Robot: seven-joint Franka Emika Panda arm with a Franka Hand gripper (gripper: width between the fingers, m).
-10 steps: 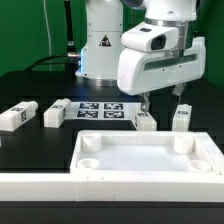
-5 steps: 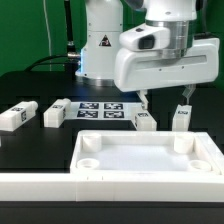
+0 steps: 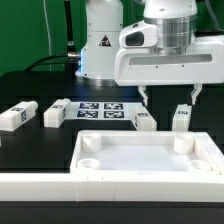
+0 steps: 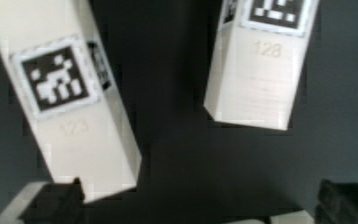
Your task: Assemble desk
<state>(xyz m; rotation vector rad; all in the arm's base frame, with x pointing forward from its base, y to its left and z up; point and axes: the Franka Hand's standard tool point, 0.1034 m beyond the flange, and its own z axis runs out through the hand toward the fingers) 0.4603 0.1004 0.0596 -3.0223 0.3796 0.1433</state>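
Pincer [image 3: 170, 97] wide open, gripping nothing, hangs above two tagged legs [image 3: 145, 120] [image 3: 181, 116] just behind desk top [image 3: 150, 158] on dark tabletop [image 3: 30, 150].

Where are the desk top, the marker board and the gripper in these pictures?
desk top [image 3: 150, 168]: exterior view, on the bare floor inside its rim.
marker board [image 3: 100, 108]: exterior view, on the middle of the flat tagged board.
gripper [image 3: 168, 100]: exterior view, midway between its two open fingertips.
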